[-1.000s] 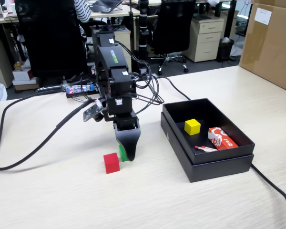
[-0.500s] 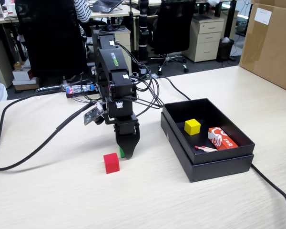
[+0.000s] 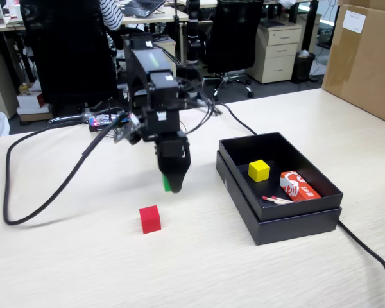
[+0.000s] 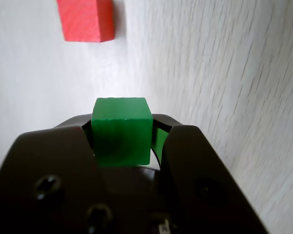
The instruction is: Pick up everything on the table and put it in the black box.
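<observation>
The green cube [image 4: 121,130] is pinched between the two jaws of the claw [image 4: 122,141] in the wrist view, its top face standing clear above the dark jaw tips. In the fixed view the claw [image 3: 170,183] hangs at centre frame, raised off the pale tabletop [image 3: 83,269], with only a sliver of the green cube [image 3: 166,183] showing at its left edge. The red cube [image 3: 150,219] lies on the tabletop below and slightly left of the claw, apart from it; in the wrist view it appears at the upper left of the frame [image 4: 86,19]. The black box [image 3: 295,221] sits at right of centre. Inside it are seen the yellow cube [image 3: 258,170], a red-and-white packet [image 3: 298,186] and a thin stick [image 3: 277,200].
</observation>
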Available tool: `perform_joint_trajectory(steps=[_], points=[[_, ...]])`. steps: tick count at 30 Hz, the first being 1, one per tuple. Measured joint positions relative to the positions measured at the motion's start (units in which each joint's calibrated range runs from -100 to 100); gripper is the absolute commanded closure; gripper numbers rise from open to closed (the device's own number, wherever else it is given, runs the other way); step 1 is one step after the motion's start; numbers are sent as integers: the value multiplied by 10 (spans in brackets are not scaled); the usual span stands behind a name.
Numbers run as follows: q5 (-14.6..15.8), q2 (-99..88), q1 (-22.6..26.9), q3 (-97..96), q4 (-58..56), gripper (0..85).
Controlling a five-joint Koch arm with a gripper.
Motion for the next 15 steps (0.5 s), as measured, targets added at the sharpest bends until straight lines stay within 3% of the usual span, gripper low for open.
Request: perform_joint_trajectory(steps=[8,15], points=[[16,-139,46,-1,-9,846],[36,-154,122,62,-9,845]])
